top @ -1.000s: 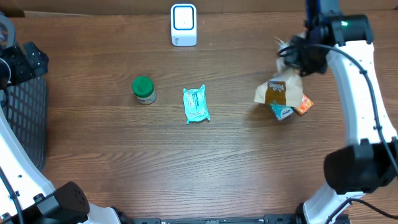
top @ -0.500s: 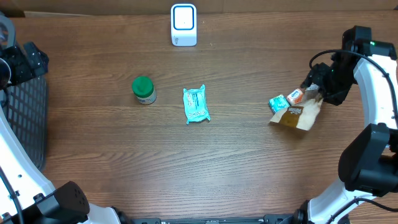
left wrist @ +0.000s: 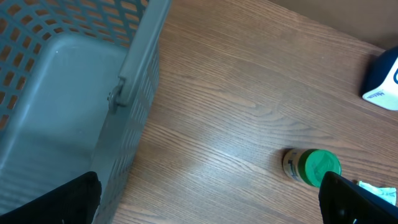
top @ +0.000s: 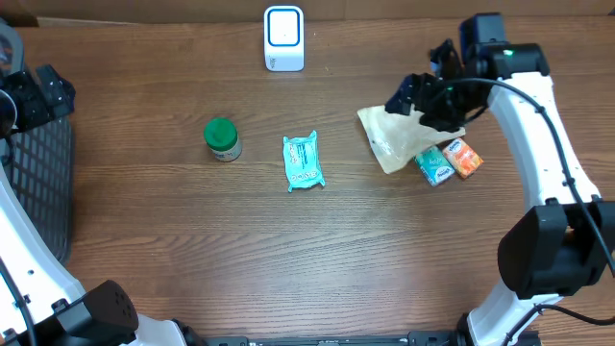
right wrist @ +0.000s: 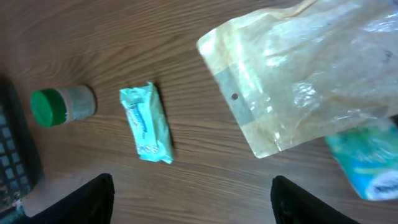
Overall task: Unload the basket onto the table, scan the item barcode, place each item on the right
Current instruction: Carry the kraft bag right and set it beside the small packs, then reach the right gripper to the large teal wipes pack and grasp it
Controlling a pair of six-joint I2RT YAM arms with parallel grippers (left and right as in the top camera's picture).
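Your right gripper [right wrist: 191,196] has its fingers wide apart with nothing between them. The left gripper [left wrist: 208,199] is likewise spread, idle beside the basket [left wrist: 62,81]. The clear pouch [top: 392,144], probably the item, lies flat right of centre against a small teal packet [top: 434,172], well apart from the scanner [top: 283,38]. Risk: slack film could slip from a pinch or drag its neighbour.

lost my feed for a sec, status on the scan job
Left gripper open, by the basket. Right gripper open, above the tan pouch. Pouch ungripped, short of the scanner. Teal packet and orange packet crowd its edge.
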